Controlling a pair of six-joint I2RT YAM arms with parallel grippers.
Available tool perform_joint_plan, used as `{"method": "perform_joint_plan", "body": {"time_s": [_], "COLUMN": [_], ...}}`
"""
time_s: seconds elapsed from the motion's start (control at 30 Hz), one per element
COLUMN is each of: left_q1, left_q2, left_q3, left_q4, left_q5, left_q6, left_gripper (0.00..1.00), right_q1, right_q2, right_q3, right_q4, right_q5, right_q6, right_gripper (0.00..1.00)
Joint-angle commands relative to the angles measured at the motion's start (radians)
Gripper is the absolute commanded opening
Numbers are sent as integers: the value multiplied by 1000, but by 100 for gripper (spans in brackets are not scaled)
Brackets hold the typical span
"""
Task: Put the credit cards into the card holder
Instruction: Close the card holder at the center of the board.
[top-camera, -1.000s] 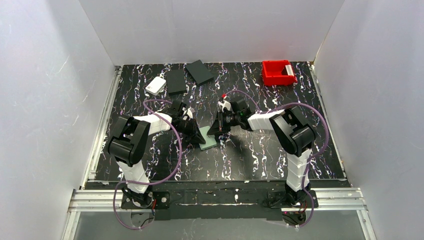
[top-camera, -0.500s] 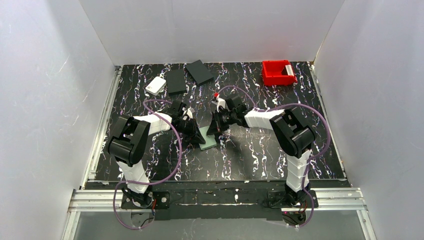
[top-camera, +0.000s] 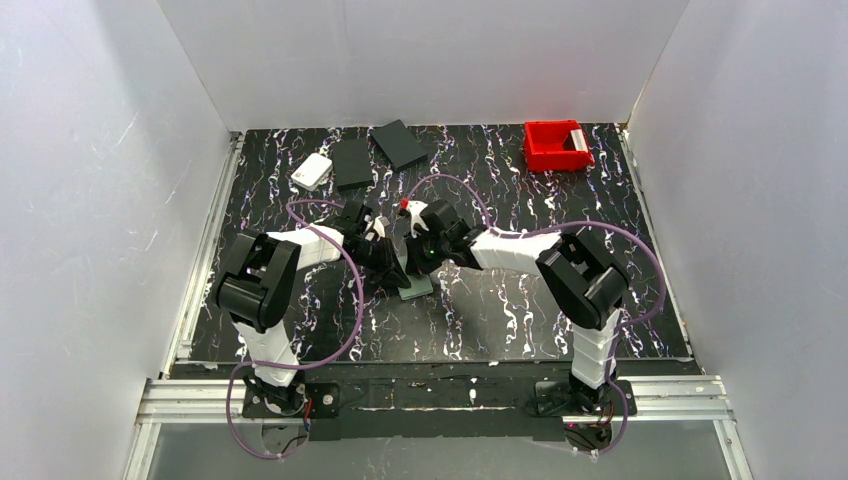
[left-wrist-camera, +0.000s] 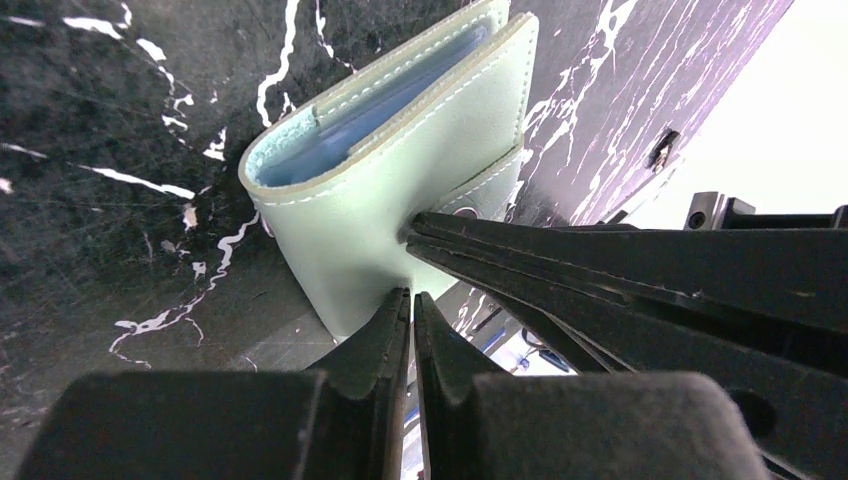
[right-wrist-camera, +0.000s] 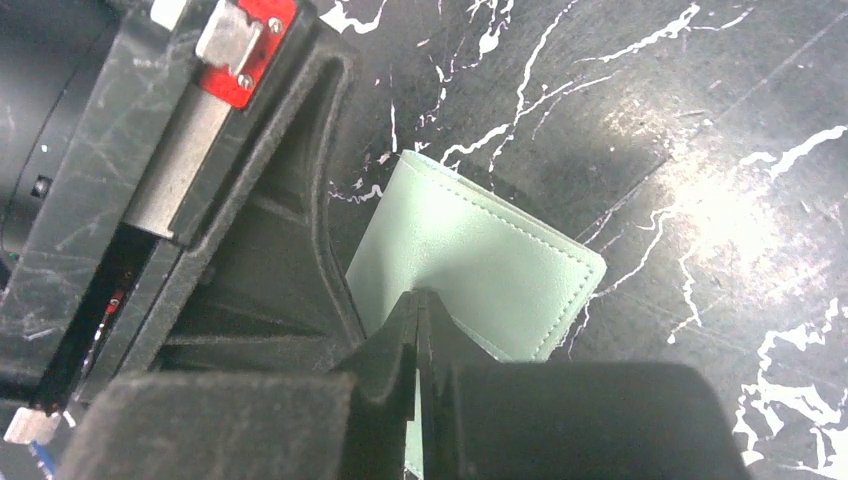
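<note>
Okay, far left at the back of the black white-veined tabletop (top-camera: 500, 320) sits a thick white rounded-corner box (top-camera: 313, 171). Just right of it are two flat black rectangles, one square to the table (top-camera: 352, 163) and one turned at an angle (top-camera: 402, 144). They are near each other, and the top view is too small to show whether they touch. Mid-table, the left gripper (left-wrist-camera: 411, 301) reaches in low from the left. Its black fingers are clenched together with only a hairline slit between them, and nothing shows in that slit. The tips sit at the lower edge of the sage-green stitched folding card holder (left-wrist-camera: 400, 170). The card holder lies folded on the tabletop at mid-table, between the two grippers. Pale blue clear pockets show at its open end in the left wrist view, and its tab with the small snap dot is on the side facing the right arm. The right gripper (right-wrist-camera: 421, 301) comes from the right, fingers pressed closed with nothing seen between them, and its tips rest on the green cover. In the left wrist view its finger points touch the cover right beside the snap. The two grippers nearly meet over the card holder. Far right at the back, well apart from all this, is a red plastic bin (top-camera: 543, 150) with something pale inside that is too small to identify.
</note>
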Motion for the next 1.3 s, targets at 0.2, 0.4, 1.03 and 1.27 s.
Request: {"method": "perform_joint_plan", "body": {"time_s": [0.2,0.4,1.03,1.27], "left_q1": [-1,-2,3,4], "left_q2": [16,5,1,-2], "left_q3": [3,-10,-60,-30], "left_q4": [-20,-18,43,-15], "left_q5": [-60,-70,-71,-86], "left_q6": [23,18,-37,-13], "left_gripper": [5,5,0,0], "right_q1": [-60,-126,-69,-34], "right_q2": [22,78,3,-53], "right_q3": [-314,-437,-524,-591], "right_q4": [128,384,479,579], "right_q5": [-162,-294,-23,80], "right_q6": [228,386,217,191], "right_gripper": [1,1,1,1]}}
